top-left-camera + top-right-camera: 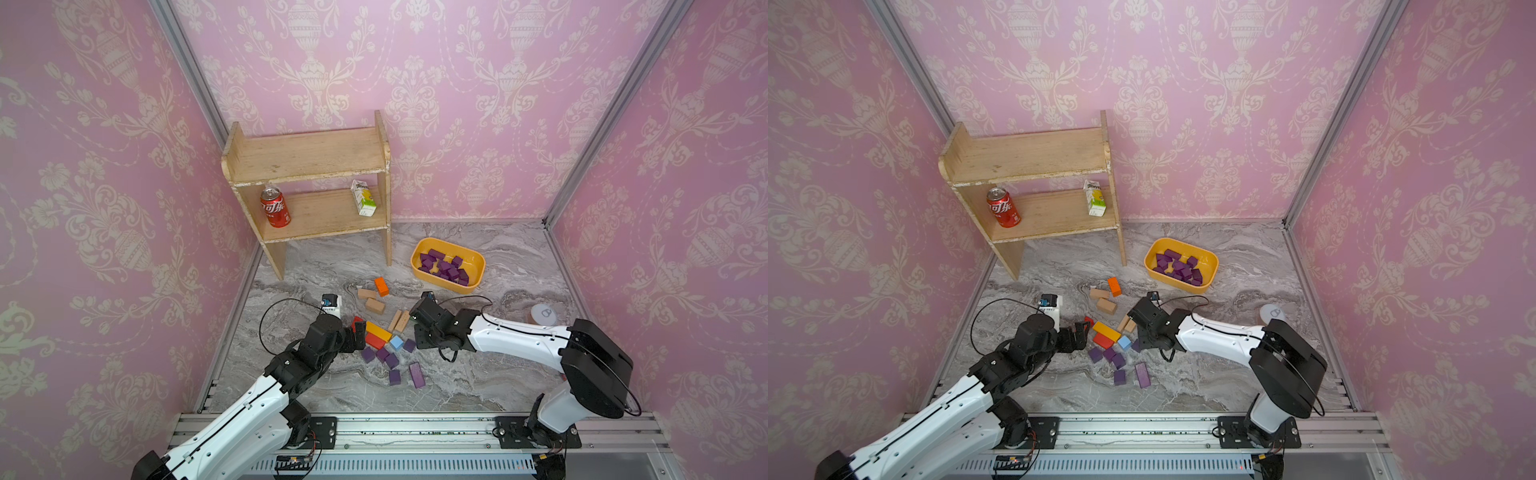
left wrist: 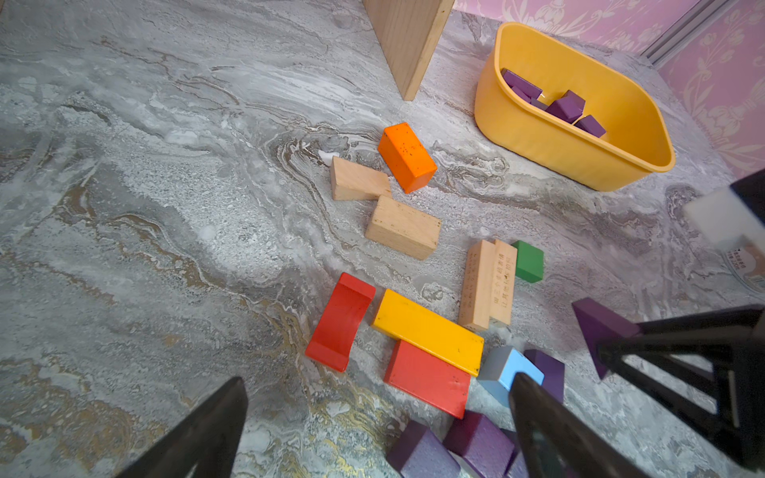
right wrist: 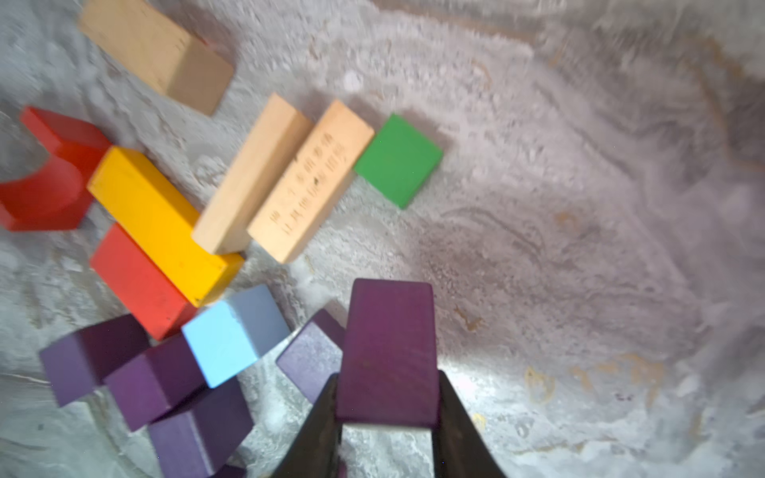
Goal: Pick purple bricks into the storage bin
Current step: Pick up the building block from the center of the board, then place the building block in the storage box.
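Jaws of right gripper (image 3: 389, 378) clenched on one purple bar (image 3: 389, 343) across its narrow sides, likely for a steady carry to the storage bin (image 1: 446, 286), far right and part-filled. The left gripper (image 2: 378, 383) hung released over mixed blocks (image 2: 426, 331). Loose purple bricks (image 1: 382, 354) clustered near centre. Grey marbled tabletop (image 1: 478, 374); pink damask walls (image 1: 457, 83).

A grey marbled tabletop (image 1: 478, 374) bears a wooden shelf (image 1: 307, 153), a yellow storage bin (image 1: 440, 285), and a loose scatter of purple bricks (image 1: 416, 375), coloured blocks (image 1: 379, 331) and tan blocks (image 1: 375, 305).
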Robot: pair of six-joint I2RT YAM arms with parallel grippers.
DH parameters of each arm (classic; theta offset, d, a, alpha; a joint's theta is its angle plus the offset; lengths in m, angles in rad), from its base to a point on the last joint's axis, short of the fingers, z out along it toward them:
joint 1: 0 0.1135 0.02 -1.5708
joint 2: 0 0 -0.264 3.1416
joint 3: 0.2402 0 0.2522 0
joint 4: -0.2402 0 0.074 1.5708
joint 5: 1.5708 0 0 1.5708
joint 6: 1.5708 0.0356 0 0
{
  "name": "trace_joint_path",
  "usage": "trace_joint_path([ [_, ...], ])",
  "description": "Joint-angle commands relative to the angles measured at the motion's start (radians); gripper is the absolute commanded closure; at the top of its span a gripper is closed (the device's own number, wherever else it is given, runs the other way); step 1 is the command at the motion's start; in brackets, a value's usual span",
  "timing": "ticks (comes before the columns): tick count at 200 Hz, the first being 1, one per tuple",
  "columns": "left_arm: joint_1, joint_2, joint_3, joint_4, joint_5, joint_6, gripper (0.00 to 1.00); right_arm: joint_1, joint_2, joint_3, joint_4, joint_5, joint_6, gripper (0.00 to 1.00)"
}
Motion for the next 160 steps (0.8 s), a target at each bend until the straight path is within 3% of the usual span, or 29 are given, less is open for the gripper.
trace_joint_path([
  [1,0.002,0.010,0.039,0.019,-0.003,0.030,0.01,-0.066,-0.067,0.056,-0.009,0.031,-0.067,0.68],
  [50,0.002,0.019,0.050,0.013,-0.001,0.042,0.01,-0.247,-0.057,0.140,0.043,0.009,-0.164,0.67],
  [88,0.002,0.027,0.054,0.009,-0.001,0.042,0.01,-0.384,0.047,0.244,0.059,-0.003,-0.203,0.68],
  [160,0.004,0.054,0.081,0.002,0.000,0.055,0.01,-0.513,0.160,0.324,0.075,-0.007,-0.199,0.68],
])
